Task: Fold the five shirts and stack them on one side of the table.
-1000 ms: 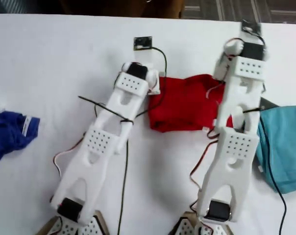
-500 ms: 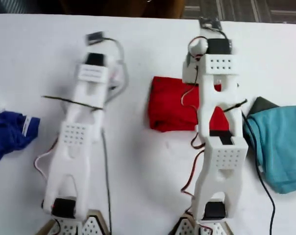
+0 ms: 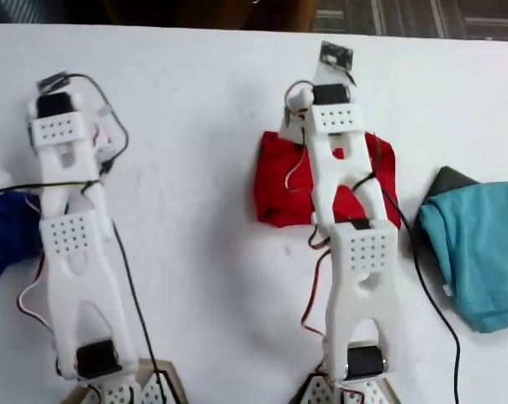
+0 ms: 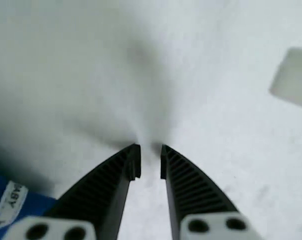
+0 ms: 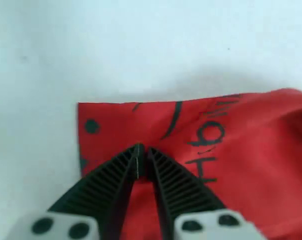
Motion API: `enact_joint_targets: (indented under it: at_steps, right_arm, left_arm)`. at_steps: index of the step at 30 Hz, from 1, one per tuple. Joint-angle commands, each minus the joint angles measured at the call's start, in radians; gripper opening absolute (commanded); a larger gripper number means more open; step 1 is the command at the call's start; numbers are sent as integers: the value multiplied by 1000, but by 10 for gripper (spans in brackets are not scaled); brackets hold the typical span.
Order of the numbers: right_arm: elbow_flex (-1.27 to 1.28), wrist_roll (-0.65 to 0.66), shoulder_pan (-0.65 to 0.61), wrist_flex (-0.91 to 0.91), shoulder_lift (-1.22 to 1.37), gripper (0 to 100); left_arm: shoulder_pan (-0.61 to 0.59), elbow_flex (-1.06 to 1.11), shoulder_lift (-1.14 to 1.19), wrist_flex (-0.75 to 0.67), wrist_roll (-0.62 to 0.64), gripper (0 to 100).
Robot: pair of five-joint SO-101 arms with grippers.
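Nearest, at 9 o'clock on the table, the blue shirt lies bunched at the edge, partly hidden by the left arm. Opposite, at 3 o'clock, the teal shirt sits roughly folded, with something dark peeking from under its far corner (another garment, perhaps). Farther in, toward 1 o'clock from the centre, the red shirt is a neat-ish rectangle with one crisp corner and printed lettering on top.

The right gripper hangs just over that red cloth near its far edge, tips together; whether any fabric is caught between them I cannot tell. Farthest, at about 10 o'clock, the left gripper hovers above bare table beyond the blue shirt, jaws a narrow slit apart and holding nothing.

All of this is likely light, limp cotton: it should drape, crease and drag easily across the smooth top, and layers may peel apart when lifted. Pinching a corner or hem through every layer looks safest for the red one. The blue one probably wants a grip at the collar by its label, then spreading flat.
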Motion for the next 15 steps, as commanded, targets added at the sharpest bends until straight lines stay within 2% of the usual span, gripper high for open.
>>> enact_joint_targets:
  at_steps: [1,7,15]
  right_arm:
    - [-15,-23,-18,-36,15,18]
    - [-15,-23,-41,-159,61,17]
    - [-58,-14,-76,-206,62,17]
  left_arm:
    - [-34,-33,-41,18,-9,91]
    - [-31,-33,-41,18,-9,91]
    - [-44,-31,-41,20,-11,91]
